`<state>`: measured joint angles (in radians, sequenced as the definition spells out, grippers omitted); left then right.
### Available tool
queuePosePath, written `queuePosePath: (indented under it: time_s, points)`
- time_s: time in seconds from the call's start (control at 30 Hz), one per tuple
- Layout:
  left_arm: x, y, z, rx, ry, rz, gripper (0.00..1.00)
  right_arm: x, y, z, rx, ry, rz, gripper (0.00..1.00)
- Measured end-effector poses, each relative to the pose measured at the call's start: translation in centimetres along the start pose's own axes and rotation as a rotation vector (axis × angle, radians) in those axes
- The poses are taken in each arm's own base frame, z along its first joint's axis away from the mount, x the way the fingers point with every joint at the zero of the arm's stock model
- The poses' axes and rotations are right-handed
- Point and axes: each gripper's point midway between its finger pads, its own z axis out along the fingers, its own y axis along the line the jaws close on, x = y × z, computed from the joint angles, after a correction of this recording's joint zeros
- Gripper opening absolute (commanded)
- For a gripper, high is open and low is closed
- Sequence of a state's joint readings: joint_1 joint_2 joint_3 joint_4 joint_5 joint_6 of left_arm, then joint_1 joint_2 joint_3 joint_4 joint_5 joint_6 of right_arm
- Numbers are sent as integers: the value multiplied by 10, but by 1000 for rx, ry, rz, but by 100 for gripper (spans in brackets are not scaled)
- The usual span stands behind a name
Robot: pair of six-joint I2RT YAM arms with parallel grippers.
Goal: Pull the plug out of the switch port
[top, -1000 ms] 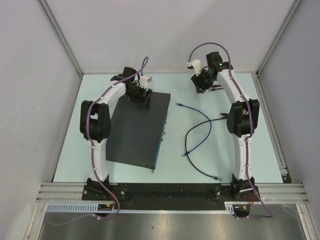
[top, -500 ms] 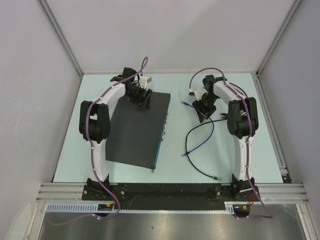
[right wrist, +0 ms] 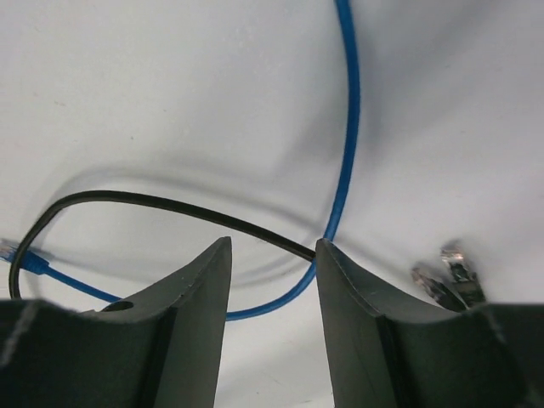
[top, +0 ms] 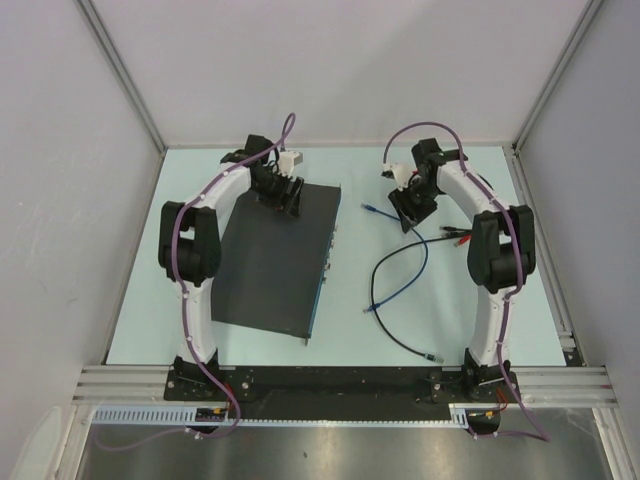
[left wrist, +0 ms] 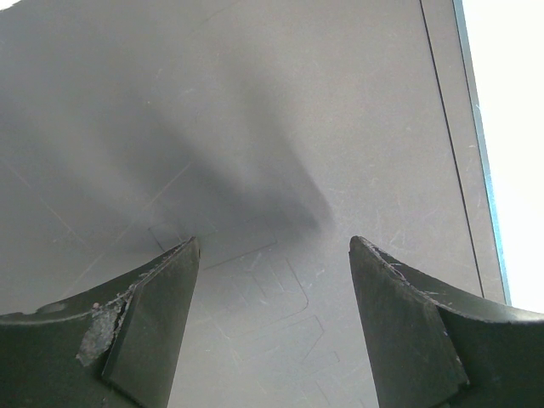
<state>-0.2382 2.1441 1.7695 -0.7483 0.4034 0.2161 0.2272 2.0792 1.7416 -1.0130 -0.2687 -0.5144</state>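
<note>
the switch [top: 272,262] lies flat directly beneath the left gripper [left wrist: 272,246]. its long axis runs from there back toward the arm bases, and its port face is turned toward the right gripper [right wrist: 272,246]. both grippers are released, grasping nothing. the blue plug [top: 370,210] lies free just left of the right gripper, so we judge extraction done. on lifting away, we keep the jaws clear of the black cable [right wrist: 170,204] beneath.

Black switch [top: 268,265]; blue cable [right wrist: 348,127]; black cable [right wrist: 153,202]; pale mint table [top: 520,320].
</note>
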Motion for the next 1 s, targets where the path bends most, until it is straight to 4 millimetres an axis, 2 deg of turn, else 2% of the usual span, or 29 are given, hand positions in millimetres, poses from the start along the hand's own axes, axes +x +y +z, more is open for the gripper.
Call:
queuePosePath:
  time_s: [0.1, 0.2, 0.5, 0.67, 0.77, 0.93, 1.0]
  points:
    - [0, 0, 0, -1, -1, -6, 79, -11, 0, -16, 31, -59, -8, 49]
    - [0, 0, 0, 0, 0, -6, 79, -11, -4, -18, 58, -62, -2, 49]
    - [0, 0, 0, 0, 0, -6, 79, 21, -23, 12, 91, 62, 65, 43]
    - [0, 0, 0, -1, 0, -6, 79, 24, -27, 14, 94, 68, 83, 28]
    - [0, 0, 0, -3, 1, -6, 79, 23, -25, 15, 92, 68, 83, 26]
    - [0, 0, 0, -4, 1, -5, 79, 23, -23, 21, 87, 75, 81, 30]
    - [0, 0, 0, -4, 1, -5, 79, 24, -22, 23, 85, 82, 79, 24]
